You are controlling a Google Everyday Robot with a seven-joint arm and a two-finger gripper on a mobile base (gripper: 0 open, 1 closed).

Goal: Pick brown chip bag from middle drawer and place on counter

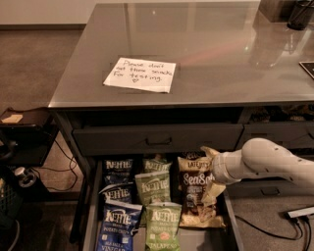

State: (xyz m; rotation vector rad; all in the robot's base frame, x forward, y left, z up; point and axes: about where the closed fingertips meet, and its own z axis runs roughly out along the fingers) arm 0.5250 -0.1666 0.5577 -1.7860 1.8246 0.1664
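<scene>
The brown chip bag (195,193) lies flat in the right column of the open middle drawer (90,211), with its "Sea Salt" lettering facing up. My gripper (206,174) reaches in from the right on a white arm (267,164) and hovers over the bag's right edge. Its tan fingers (208,152) are spread apart, one near the bag's top and one lower down. The bag rests on the drawer floor. The grey counter (221,49) above carries the white handwritten note (140,74).
Blue Kettle bags (117,218) fill the drawer's left column and green Kettle bags (156,193) the middle one. A shut drawer front with a bar handle (158,139) sits above. A dark cup (300,14) stands at the counter's far right. Cables (274,230) lie on the floor.
</scene>
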